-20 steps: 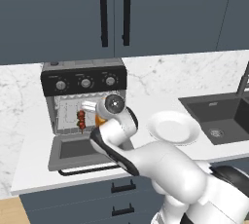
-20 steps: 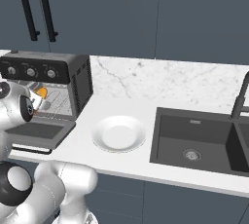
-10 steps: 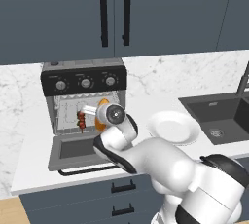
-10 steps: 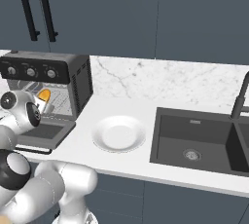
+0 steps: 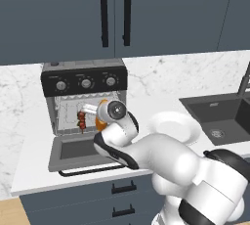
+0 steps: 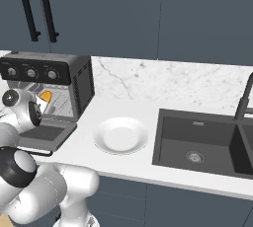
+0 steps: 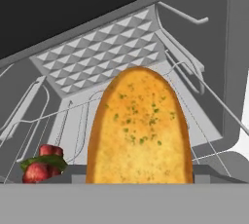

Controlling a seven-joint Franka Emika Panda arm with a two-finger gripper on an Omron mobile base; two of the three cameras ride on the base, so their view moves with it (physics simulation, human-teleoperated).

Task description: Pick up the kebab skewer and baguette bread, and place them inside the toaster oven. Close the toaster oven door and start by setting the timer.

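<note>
Tool: tool (image 5: 100, 116) sits at the mouth of the toaster oven (image 5: 84, 99), holding the baguette bread (image 7: 140, 126); its finger tips show on either side of the loaf, with the bread filling the hand view right at the wrist
Bread: golden loaf points into the cavity, above the wire rack (image 7: 73, 116), not yet resting on it as far as I can tell
Skewer: kebab skewer (image 5: 81, 120) already lies inside the oven, just left of the bread
Door: toaster oven door (image 5: 78, 151) is dropped flat open on the tabletop (image 5: 29, 155), below the wrist
Risk: letting go too near the front edge could tip the loaf out onto the door; pushing in off-line could knock the skewer or catch the rack wires
Bystander: white plate (image 6: 121, 135) sits well apart to the right
</note>
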